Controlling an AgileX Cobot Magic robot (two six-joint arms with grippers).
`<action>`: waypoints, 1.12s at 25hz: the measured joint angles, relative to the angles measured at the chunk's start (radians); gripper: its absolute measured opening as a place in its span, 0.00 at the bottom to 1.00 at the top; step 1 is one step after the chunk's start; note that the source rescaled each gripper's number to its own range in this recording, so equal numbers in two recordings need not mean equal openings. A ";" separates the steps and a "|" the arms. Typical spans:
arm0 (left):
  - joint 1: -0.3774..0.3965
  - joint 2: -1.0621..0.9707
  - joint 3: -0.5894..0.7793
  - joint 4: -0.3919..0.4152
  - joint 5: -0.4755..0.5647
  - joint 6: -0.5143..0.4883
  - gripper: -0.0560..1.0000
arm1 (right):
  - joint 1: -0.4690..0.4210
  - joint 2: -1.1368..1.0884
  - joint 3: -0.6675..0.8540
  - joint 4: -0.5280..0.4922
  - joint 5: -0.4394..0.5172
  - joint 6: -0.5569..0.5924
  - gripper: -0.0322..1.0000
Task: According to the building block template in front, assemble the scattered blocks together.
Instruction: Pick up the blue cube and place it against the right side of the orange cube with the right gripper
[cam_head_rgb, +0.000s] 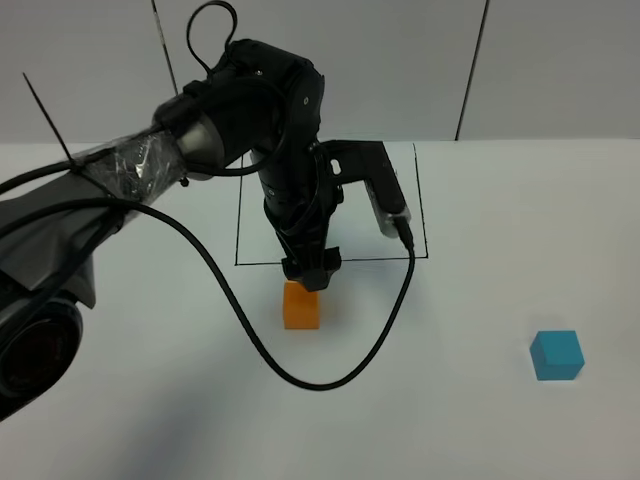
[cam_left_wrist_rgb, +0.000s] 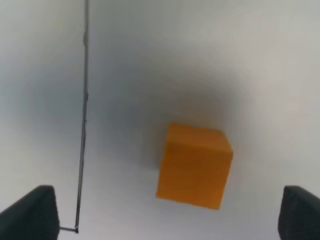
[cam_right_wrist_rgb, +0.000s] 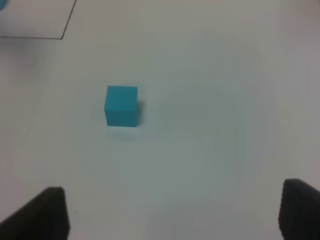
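Hovering over the orange cube (cam_head_rgb: 301, 305), the left pincer (cam_head_rgb: 312, 272) is released, fingers spread wide either side and clear of it; cube sits on the bench (cam_head_rgb: 480, 420) just outside the near edge of a black outlined square (cam_head_rgb: 421, 200); black cable (cam_head_rgb: 320, 387) loops around it; left arm hides much of the square; blue cube (cam_head_rgb: 556, 355) lies well apart to the right; right pincer (cam_right_wrist_rgb: 172, 215) released, empty.

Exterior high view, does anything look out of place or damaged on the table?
Nothing damaged or spilled. The orange cube sits upright just outside the black outline, under the open left gripper; the blue cube lies far to its right.
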 joint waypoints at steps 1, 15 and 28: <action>0.005 -0.011 0.000 0.005 0.000 -0.046 0.99 | 0.000 0.000 0.000 0.000 0.000 0.000 0.74; 0.397 -0.204 0.057 0.007 0.000 -0.380 0.83 | 0.000 0.000 0.000 0.000 0.000 0.000 0.74; 0.798 -0.676 0.669 -0.153 -0.302 -0.360 0.78 | 0.000 0.000 0.000 0.000 0.000 0.000 0.74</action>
